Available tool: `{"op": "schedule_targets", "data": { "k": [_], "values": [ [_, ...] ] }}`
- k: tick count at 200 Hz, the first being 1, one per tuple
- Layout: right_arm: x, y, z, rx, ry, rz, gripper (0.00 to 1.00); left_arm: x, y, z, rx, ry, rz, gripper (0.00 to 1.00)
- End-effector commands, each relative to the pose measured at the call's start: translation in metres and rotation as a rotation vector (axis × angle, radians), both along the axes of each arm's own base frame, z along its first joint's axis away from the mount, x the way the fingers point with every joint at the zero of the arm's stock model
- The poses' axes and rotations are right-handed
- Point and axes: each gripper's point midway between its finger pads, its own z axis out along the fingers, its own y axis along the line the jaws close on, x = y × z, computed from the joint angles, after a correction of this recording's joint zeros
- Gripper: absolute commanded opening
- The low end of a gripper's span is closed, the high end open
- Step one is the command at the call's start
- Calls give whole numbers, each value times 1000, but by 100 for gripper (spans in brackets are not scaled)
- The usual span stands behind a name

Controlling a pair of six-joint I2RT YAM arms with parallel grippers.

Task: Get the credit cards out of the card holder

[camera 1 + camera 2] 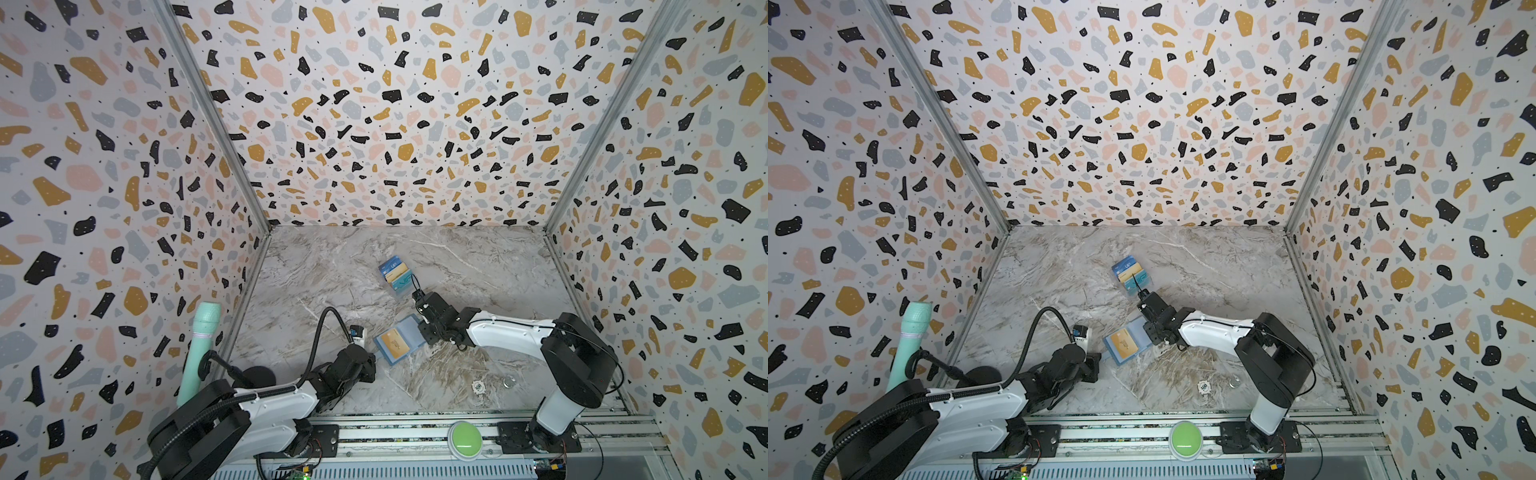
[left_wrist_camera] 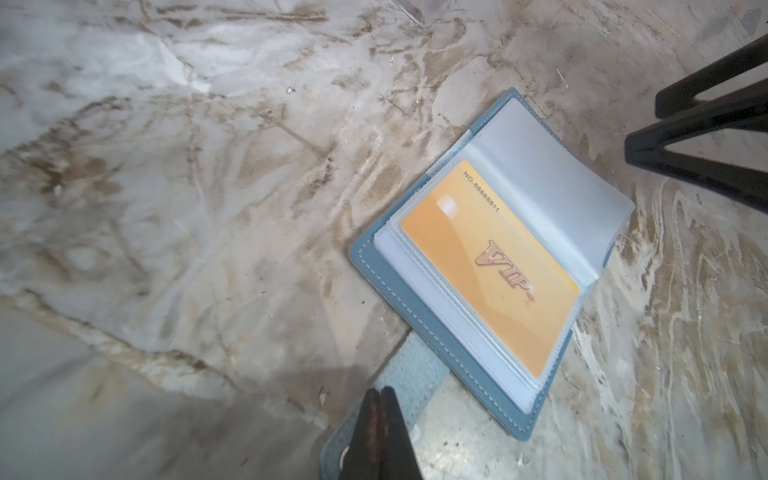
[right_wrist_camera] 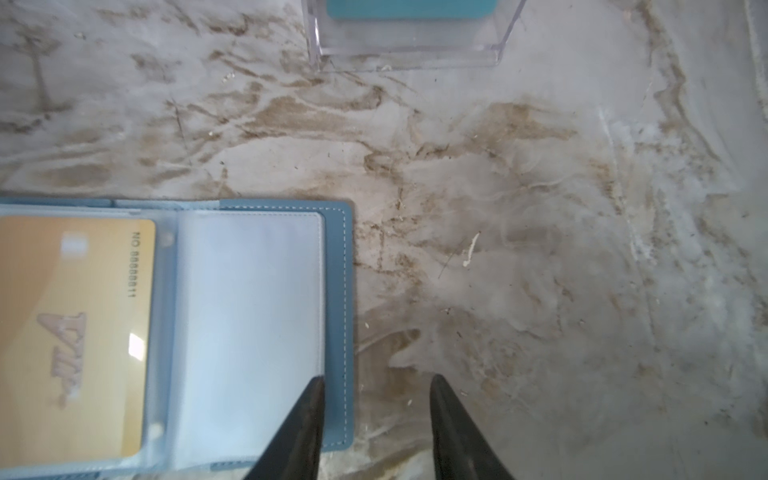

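Observation:
The slate-blue card holder (image 1: 409,326) lies open on the marble table. A yellow credit card (image 2: 490,266) marked VIP sits in its clear sleeve, and the facing sleeve page (image 3: 249,311) holds nothing. My left gripper (image 2: 380,392) is shut, with its tips over the holder's strap tab (image 2: 415,370). My right gripper (image 3: 378,379) is open at the holder's far edge, one finger over the bare page and the other over the table. Behind it a clear acrylic stand (image 1: 397,274) holds a dark blue, a tan and a teal card (image 3: 411,8).
A mint-green microphone (image 1: 199,353) leans at the left wall. Two small round objects (image 1: 478,386) (image 1: 508,380) lie near the front rail, and a green button (image 1: 465,438) sits on it. Patterned walls close in three sides.

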Motion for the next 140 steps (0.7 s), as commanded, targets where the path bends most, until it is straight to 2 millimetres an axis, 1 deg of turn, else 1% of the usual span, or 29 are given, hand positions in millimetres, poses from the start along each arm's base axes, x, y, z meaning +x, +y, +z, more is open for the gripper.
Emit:
{"op": "schedule_targets", "data": {
  "k": [1,21,38,54,70,101,140],
  "values": [
    [-2,5,21,81,30,34,50,-2,-2,1,22,7,-25,0],
    [-7,15,23,179,93,78,55,0,-5,4,14,0,-31,0],
    [-11,20,19,232,149,104,60,2,-8,8,-3,-10,-35,0],
    [-13,20,12,246,180,108,63,3,-12,12,-21,-17,-42,0],
    [-12,17,3,243,208,97,64,4,-16,15,-36,-24,-48,1],
    [-11,12,-16,220,241,74,63,5,-18,14,-41,-23,-53,1],
    [-8,13,-26,218,248,72,63,4,-18,11,-55,-24,-51,1]
  ]
}}
